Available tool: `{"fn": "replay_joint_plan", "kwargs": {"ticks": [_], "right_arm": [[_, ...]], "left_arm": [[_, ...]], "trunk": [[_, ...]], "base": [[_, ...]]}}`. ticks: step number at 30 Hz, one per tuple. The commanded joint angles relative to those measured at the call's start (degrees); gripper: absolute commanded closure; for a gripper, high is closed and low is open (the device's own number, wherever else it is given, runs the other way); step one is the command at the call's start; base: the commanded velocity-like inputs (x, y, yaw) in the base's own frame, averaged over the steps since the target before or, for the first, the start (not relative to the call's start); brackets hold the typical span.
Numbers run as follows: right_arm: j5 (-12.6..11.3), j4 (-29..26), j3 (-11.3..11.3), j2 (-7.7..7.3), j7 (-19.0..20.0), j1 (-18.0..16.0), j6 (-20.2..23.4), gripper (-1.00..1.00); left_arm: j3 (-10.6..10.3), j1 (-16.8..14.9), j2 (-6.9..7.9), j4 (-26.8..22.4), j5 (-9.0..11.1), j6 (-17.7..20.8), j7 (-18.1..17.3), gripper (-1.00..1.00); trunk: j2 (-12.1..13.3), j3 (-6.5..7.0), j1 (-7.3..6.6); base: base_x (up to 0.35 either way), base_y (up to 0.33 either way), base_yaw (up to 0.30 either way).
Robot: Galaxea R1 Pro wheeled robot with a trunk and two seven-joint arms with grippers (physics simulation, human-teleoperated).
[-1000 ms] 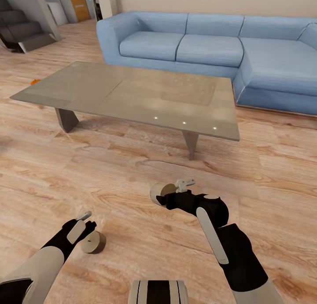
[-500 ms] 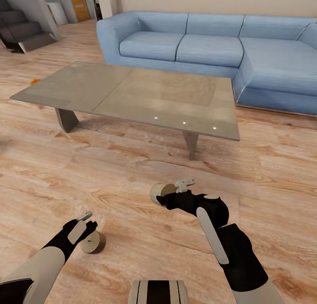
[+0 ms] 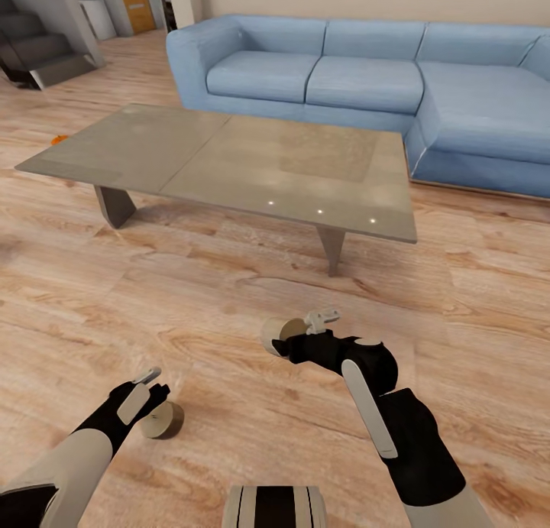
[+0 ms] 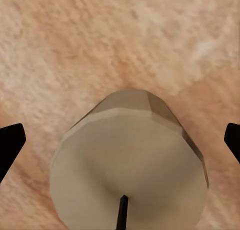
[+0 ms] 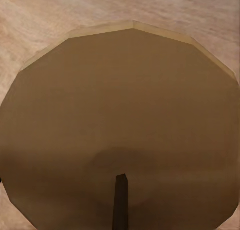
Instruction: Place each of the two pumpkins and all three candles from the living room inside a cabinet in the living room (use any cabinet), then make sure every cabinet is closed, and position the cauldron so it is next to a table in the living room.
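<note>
In the lower half of the head view, both arms reach down over the wood floor (image 3: 191, 299), each at a candle. At lower left, the left gripper (image 3: 150, 381) sits at the left candle (image 3: 162, 419), which lies tipped on the floor with its round end and dark wick facing the left of the frame. In the left wrist view that candle (image 4: 130, 165) sits between two dark fingertips (image 4: 10, 145) at the picture's side edges, set wide with a clear gap of floor on both sides, so the jaws are spread and grip nothing.

Just right of centre, the right gripper (image 3: 305, 331) is at the right candle (image 3: 279, 333), whose tan end faces toward the upper right of the frame, with a pale finger beside it. In the right wrist view the candle's flat end (image 5: 120, 125) and wick are pressed very close to the camera, and the fingers are out of sight. I cannot tell how far this gripper is open or whether it has hold of the candle.

Across the middle of the head view stands a low grey table (image 3: 229, 161), its top bare. Behind it, along the upper right, runs a blue sofa (image 3: 367, 77). At the left edge, beyond the table's far corner, a small orange thing (image 3: 59, 139) lies on the floor, too small to identify. Dark stairs (image 3: 34, 50) show at the upper left, with a wooden door (image 3: 135, 4) beyond them.
</note>
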Motion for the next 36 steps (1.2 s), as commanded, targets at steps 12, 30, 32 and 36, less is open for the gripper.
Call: {"fn": "replay_joint_plan", "kwargs": {"ticks": [12,30,32,36], "right_arm": [[-0.21,-0.05,-0.04,-0.05,-0.08,-0.04,0.26,1.00],[-0.20,-0.05,0.13,-0.06,-0.08,-0.04,0.25,1.00],[-0.20,-0.05,0.13,-0.06,-0.08,-0.02,0.25,1.00],[-0.21,-0.05,0.12,-0.06,-0.08,-0.03,0.25,1.00]], "left_arm": [[0.07,0.07,-0.02,-0.12,0.54,0.20,0.20,-1.00],[0.07,0.08,-0.19,-0.12,0.46,0.20,-1.83,-1.00],[0.07,0.08,-0.20,-0.12,0.45,0.20,-1.88,-1.00],[0.07,0.08,-0.20,-0.12,0.45,0.20,-1.94,-1.00]], "trunk": [[-0.06,-0.71,0.06],[-0.07,-0.93,0.09],[-0.10,-1.37,0.14],[-0.15,-2.26,0.24]], "base": [[0.000,0.000,0.000],[0.000,0.000,0.000],[0.000,0.000,0.000],[0.000,0.000,0.000]]}}
